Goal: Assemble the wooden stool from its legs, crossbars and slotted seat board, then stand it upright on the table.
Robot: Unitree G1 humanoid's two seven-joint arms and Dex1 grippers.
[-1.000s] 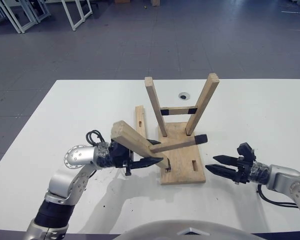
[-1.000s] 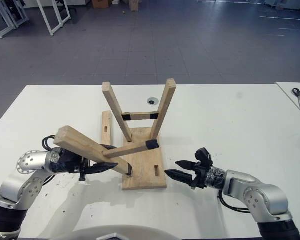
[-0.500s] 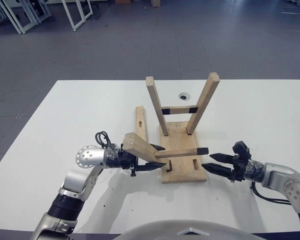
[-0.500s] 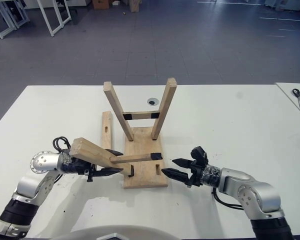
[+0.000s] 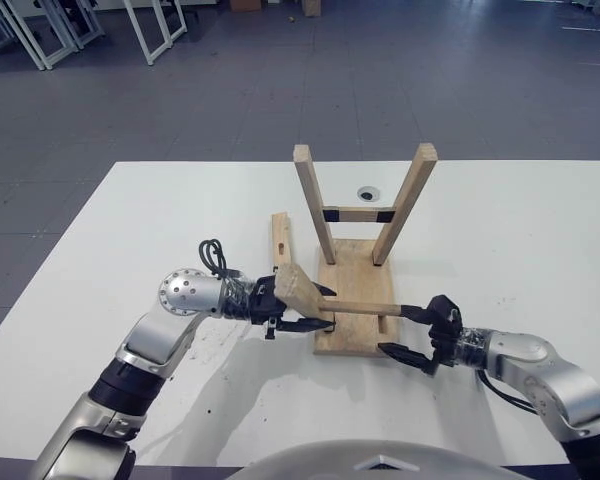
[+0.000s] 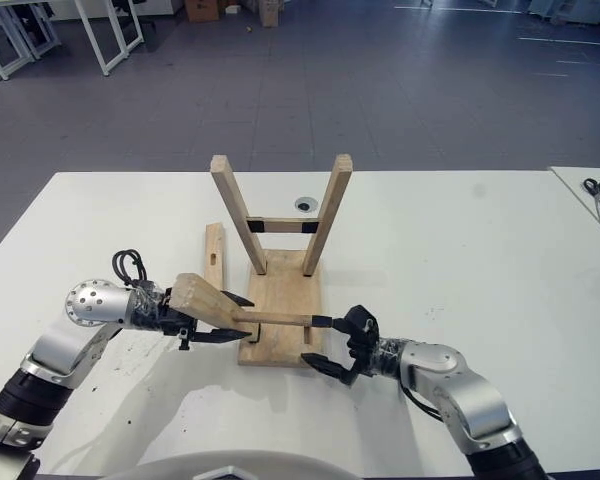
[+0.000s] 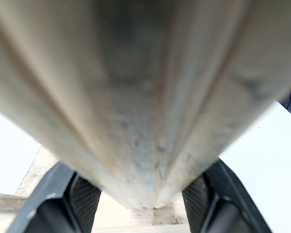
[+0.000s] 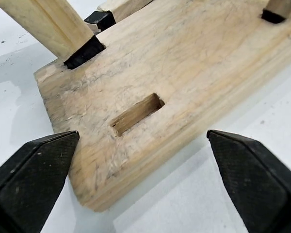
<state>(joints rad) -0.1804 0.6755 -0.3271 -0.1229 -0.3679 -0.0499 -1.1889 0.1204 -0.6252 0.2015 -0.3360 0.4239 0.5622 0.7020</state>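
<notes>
Seat board (image 5: 358, 282) lies flat near the middle of the tabletop (image 5: 180, 220), and 1 leg pair (image 5: 358, 214) stands upright in its 2 far slots. The second leg (image 5: 298, 287), its crossbar (image 5: 365, 308) pointing across the board, has its end in the near left slot, where the left gripper (image 5: 328, 308) has its jaws clamped on it. The right gripper (image 5: 400, 332) sits at the near right corner, jaws apart, beside an empty slot (image 8: 136, 114). I judge the wood stiff, rather light and not slippery. The leg is best held at mid-length and the board pinned at its edge, because the upright pair may tip. 1 loose piece (image 5: 280, 243) lies beside the board.
</notes>
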